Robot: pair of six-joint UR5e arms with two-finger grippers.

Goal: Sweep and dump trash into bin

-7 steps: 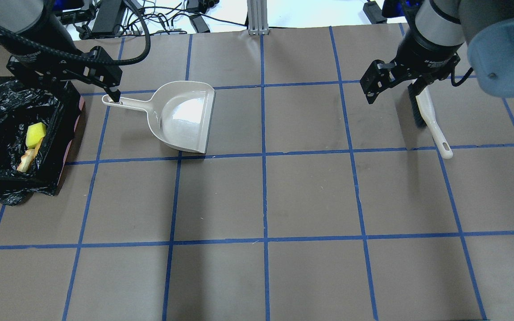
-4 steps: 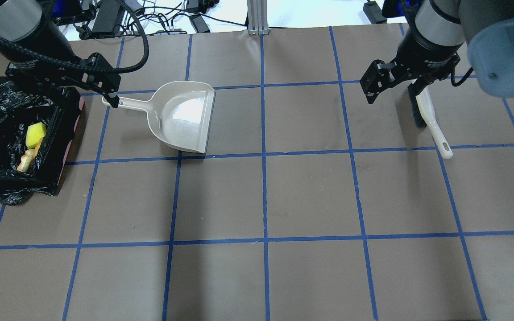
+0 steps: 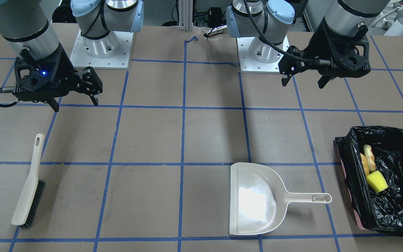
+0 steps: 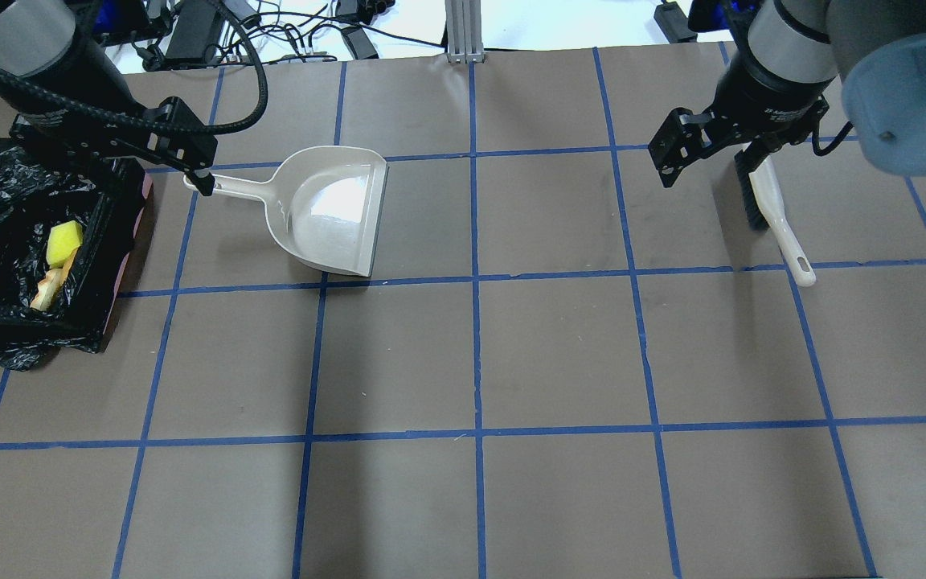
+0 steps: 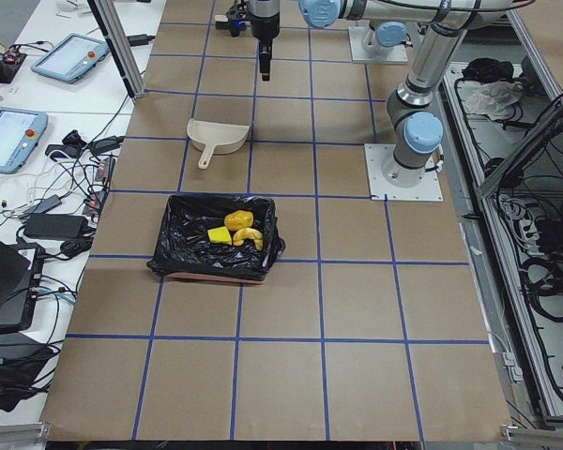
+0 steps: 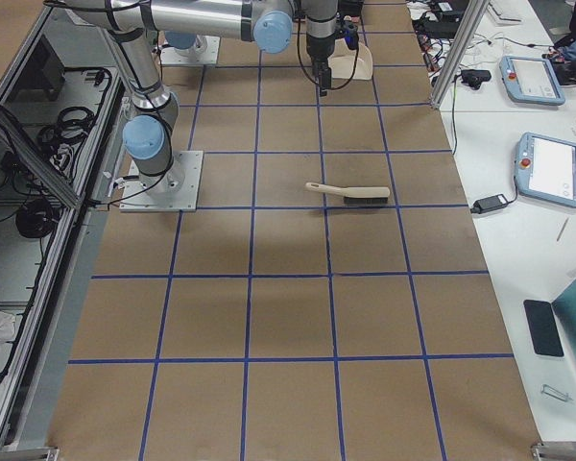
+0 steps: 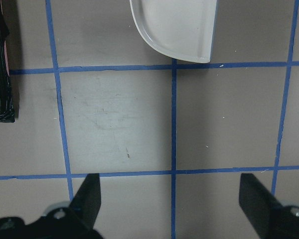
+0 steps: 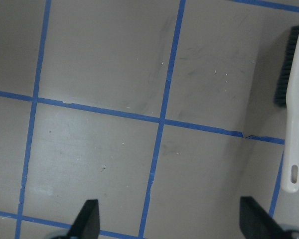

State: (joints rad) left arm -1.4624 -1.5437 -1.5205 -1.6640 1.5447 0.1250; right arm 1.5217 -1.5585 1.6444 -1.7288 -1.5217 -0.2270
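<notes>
Inside the bin (image 3: 397, 210), the trash (image 3: 377, 182) appears light and soft, best shifted by the bin's stiff rim; left gripper (image 3: 302, 84) and right gripper (image 3: 76, 105) gape wide, empty.

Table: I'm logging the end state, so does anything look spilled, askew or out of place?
Nothing stands out. The trash sits inside the bin, none spilled beside it. The empty dustpan and the brush lie flat, and the left gripper and right gripper hang open, holding nothing.

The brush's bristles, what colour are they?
The bristles are black, on a cream-white brush; clearest in the exterior front-facing view.
</notes>
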